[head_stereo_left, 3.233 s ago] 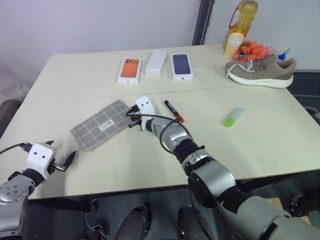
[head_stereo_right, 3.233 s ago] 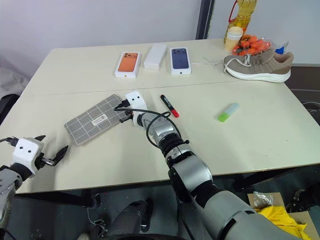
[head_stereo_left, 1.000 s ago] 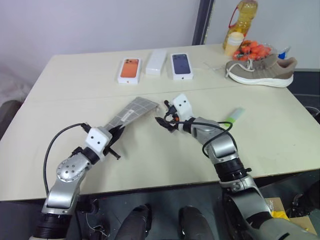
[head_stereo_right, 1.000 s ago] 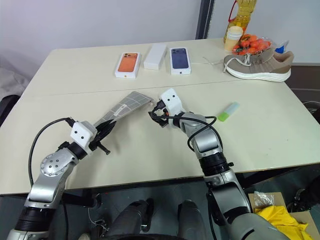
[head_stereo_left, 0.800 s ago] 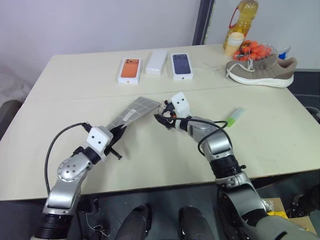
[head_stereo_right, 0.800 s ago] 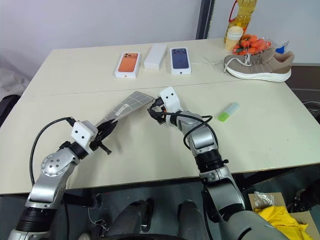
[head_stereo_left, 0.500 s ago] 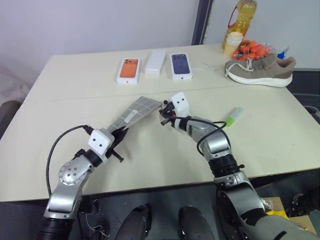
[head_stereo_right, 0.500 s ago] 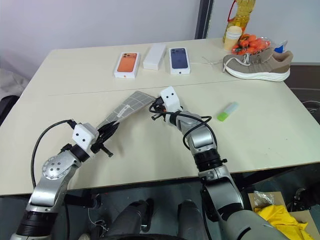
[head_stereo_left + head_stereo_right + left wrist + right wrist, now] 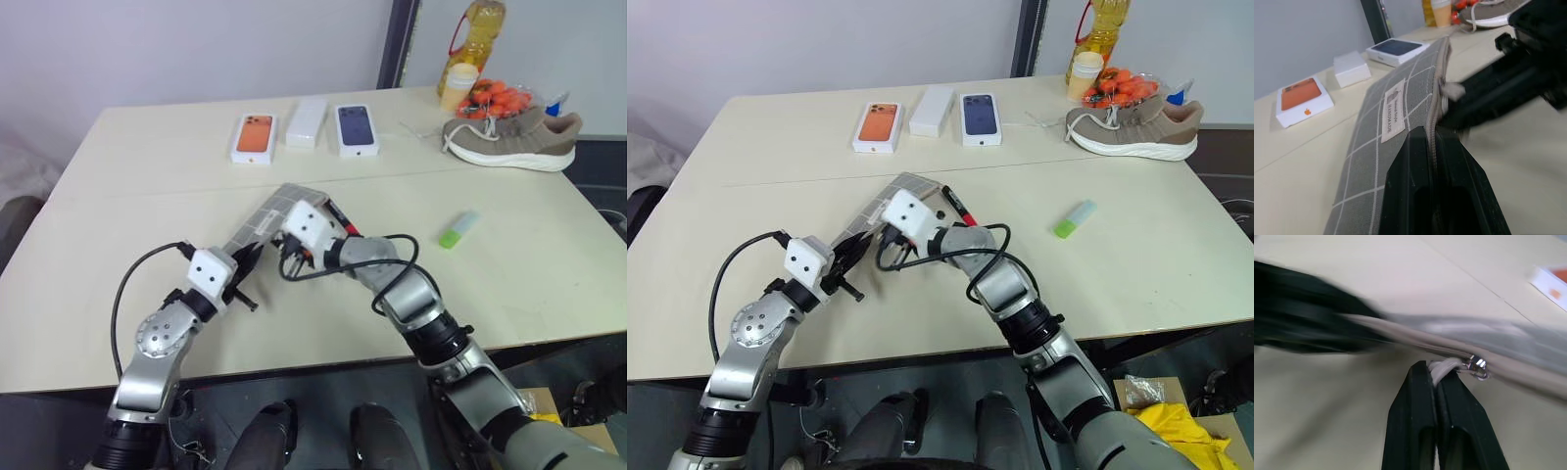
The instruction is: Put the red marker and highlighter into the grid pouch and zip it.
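Note:
The grid pouch [image 9: 277,211] is held up off the table on its edge, tilted, with its label facing out [image 9: 1392,110]. My left gripper [image 9: 1431,131] is shut on the pouch's near end along the zipper edge. My right gripper [image 9: 1436,369] is shut on the pale zipper pull [image 9: 1445,366], partway along the pouch and close to the left gripper [image 9: 247,272]. The red marker [image 9: 343,215] lies on the table just behind my right hand, partly hidden by it. The light-green highlighter [image 9: 458,229] lies on the table further right, apart from both grippers.
Three phone boxes [image 9: 306,122] stand in a row at the back of the table. At the back right lie a beige shoe [image 9: 509,137], an oil bottle [image 9: 475,39] and a bag of orange items [image 9: 500,98]. Cables loop from both wrists.
My right gripper closed on the zipper pull at the pouch's far end and slid it left along the pouch toward the left gripper, uncovering the red marker. The left gripper kept its hold.

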Available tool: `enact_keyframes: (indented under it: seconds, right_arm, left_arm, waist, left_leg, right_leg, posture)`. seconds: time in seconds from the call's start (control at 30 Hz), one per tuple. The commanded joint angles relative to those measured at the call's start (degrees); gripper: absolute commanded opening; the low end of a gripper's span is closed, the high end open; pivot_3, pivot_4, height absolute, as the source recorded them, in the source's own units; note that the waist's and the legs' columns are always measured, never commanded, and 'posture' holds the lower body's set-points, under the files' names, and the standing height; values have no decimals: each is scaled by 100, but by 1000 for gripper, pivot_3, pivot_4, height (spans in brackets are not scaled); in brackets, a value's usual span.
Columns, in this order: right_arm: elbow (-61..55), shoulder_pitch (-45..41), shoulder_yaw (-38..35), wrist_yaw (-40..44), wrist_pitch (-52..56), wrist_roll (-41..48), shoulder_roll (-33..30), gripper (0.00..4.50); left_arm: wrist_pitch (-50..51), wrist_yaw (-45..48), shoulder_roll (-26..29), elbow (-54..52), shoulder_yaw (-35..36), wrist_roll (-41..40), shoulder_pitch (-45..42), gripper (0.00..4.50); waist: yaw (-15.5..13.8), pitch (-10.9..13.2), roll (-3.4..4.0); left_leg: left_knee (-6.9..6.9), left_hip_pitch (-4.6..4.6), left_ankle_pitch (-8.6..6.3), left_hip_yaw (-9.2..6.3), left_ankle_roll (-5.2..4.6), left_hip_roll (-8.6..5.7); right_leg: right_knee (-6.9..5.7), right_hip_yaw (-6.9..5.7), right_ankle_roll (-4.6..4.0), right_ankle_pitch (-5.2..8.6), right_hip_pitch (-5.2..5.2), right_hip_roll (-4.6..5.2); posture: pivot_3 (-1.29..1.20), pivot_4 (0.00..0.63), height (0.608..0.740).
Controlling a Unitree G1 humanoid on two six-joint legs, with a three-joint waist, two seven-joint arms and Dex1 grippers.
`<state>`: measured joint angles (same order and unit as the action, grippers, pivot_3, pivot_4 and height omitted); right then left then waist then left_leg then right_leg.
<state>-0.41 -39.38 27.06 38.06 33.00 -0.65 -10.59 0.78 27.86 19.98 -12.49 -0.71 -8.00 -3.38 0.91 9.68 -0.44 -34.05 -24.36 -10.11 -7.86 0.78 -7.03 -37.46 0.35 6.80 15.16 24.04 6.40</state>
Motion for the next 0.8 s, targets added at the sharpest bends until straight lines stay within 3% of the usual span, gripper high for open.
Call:
enact_keyframes:
  seconds: [0.03, 0.33, 0.43, 0.57, 0.8]
  right_arm:
    - [-638, -39, 542, 487, -129, -64, -75, 71]
    - [-616, -104, 526, 589, 19, -218, -108, 71]
    - [-693, -52, 263, 624, 204, -189, -317, 1016]
    - [-885, 99, -362, 490, 393, -234, -943, 2984]
    - [-393, 224, -1449, -224, 795, -156, -1172, 2984]
  left_arm:
    - [73, -134, -115, -106, -40, 4, -185, 0]
    - [179, -369, -390, -122, -73, 99, -285, 0]
    - [164, -421, -402, -119, -38, 178, -297, 0]
    - [74, -486, -225, 41, 154, 281, -327, 0]
    - [-279, -428, 139, 376, 208, 488, -286, 0]
  waist:
    - [-6, 0, -1]
    - [-15, -1, -3]
    - [-16, 0, -4]
    - [-44, -1, -5]
    - [9, 0, -6]
  left_leg:
    - [0, 0, 0, 0, 0, 0]
    - [-6, 0, 0, -1, 0, -1]
    - [-7, 0, 0, -2, 0, -1]
    - [-10, -1, 0, -2, 0, -2]
    - [-5, -1, 0, 0, 0, 1]
  right_leg:
    - [0, 0, 0, 0, 0, 0]
    - [0, -1, 0, 0, -4, 0]
    - [0, -2, 1, 0, -4, 0]
    - [2, -4, 1, 0, -7, 2]
    - [6, -3, 1, 0, -7, 2]
  posture:
    - [0, 150, 740]
    - [0, 150, 740]
    - [0, 150, 740]
    - [0, 150, 740]
    - [0, 150, 740]
